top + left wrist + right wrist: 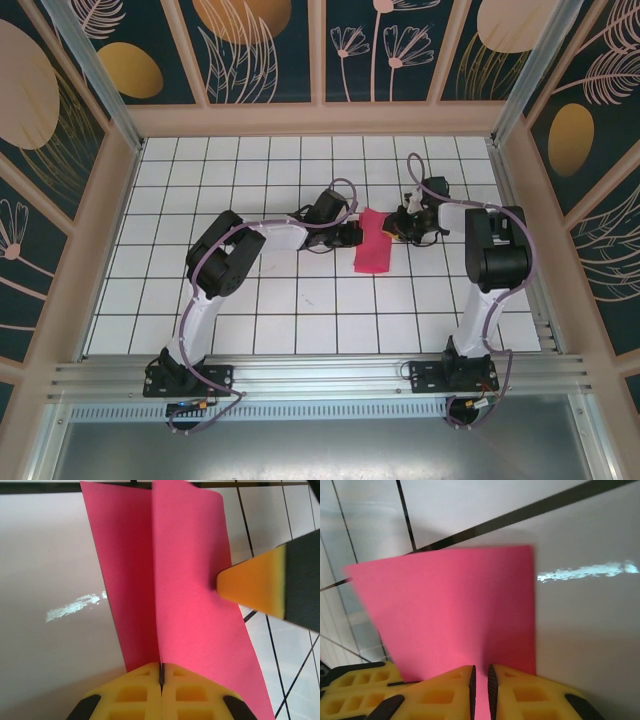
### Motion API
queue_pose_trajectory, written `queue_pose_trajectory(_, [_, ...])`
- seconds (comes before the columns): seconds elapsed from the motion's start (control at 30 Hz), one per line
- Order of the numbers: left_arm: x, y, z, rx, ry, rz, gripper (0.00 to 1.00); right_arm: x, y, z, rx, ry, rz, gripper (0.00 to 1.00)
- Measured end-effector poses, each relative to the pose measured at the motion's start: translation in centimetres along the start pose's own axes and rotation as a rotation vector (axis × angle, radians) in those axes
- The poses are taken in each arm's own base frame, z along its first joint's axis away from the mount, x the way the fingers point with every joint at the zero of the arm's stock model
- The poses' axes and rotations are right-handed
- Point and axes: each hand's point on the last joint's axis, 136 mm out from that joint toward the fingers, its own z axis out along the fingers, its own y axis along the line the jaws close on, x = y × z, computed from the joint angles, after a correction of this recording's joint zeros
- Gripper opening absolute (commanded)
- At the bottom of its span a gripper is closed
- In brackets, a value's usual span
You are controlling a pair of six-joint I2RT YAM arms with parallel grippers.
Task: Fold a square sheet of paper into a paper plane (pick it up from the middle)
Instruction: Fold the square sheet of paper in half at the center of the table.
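Observation:
The square sheet of paper (373,245) is magenta-pink and lies between my two grippers on the middle of the tiled floor, folded along a centre crease. In the left wrist view the paper (190,580) extends from my left gripper (161,672), whose jaws are shut at the free edge of the folded-over layer, with the crease off to the right. My left gripper (356,233) holds it from the left. My right gripper (392,228) meets it from the right, and one of its fingertips (250,587) touches the folded-over layer. In the right wrist view the paper (455,610) faces the right gripper (480,680), whose jaws stand a narrow slit apart.
The white tiled floor (300,300) with black grid lines spreads around the paper. Tall dark walls with floral prints and beige frames (110,230) enclose it at left, right and back. Both arm bases sit on the metal rail (320,375) at the near edge.

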Motion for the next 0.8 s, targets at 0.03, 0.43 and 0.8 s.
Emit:
queue_pose_trajectory(0.03, [0.0, 0.0, 0.0, -0.001, 0.000, -0.001, 0.03, -0.1, 0.0, 0.0, -0.001, -0.003, -0.002, 0.21])
queue_pose_trajectory(0.43, [0.0, 0.0, 0.0, 0.003, 0.000, -0.001, 0.03, 1.0, 3.7, -3.4, -0.082, -0.051, -0.080, 0.24])
queue_pose_trajectory(0.8, [0.0, 0.0, 0.0, 0.004, -0.001, -0.001, 0.03, 6.3, 0.1, -1.0, -0.027, 0.062, -0.008, 0.24])
